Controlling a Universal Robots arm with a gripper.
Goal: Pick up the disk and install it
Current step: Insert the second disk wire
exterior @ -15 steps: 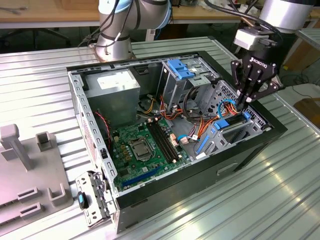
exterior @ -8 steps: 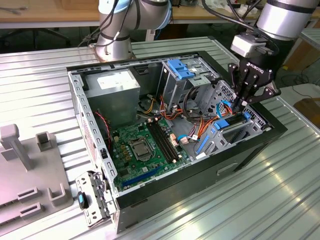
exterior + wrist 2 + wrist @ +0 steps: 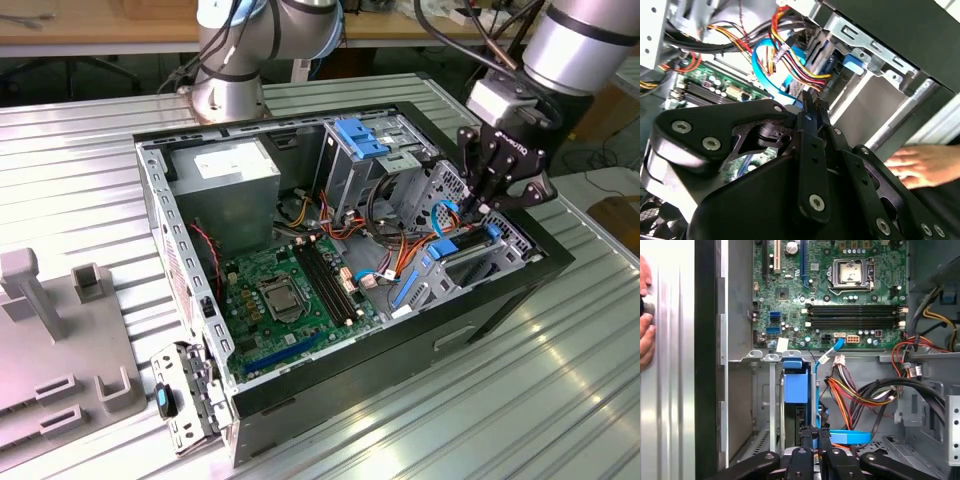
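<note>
**Disk in the bay, hand closed at its edge**

Hand [image 3: 480, 205] sits low inside the case [image 3: 500, 300], over the drive bay on the exterior view's right. Its fingertips are pressed together in both wrist views; I can't tell whether a thin edge of the carrier is nipped between them.

The disk [image 3: 458, 246] stands in that bay, just beside the fingertips. In the first wrist view I see its bright blue carrier [image 3: 794, 385] as a plain upright block with a dark strip of drive below it, set between grey metal rails. It looks square to the rails, not cocked, so I judge it to be in or near its seat.

To do this step well I would push straight along the rails, slowly, with the fingertips on the stiff blue frame and not on the drive face. The cables [image 3: 850, 395], red, yellow, orange and a flat blue ribbon, hang right beside the hand and could snag. The motherboard [image 3: 290, 290] lies further left, well apart. A person's fingers [image 3: 912, 162] rest on the desk [image 3: 480, 400] outside the case, so I would keep all moves small.
</note>
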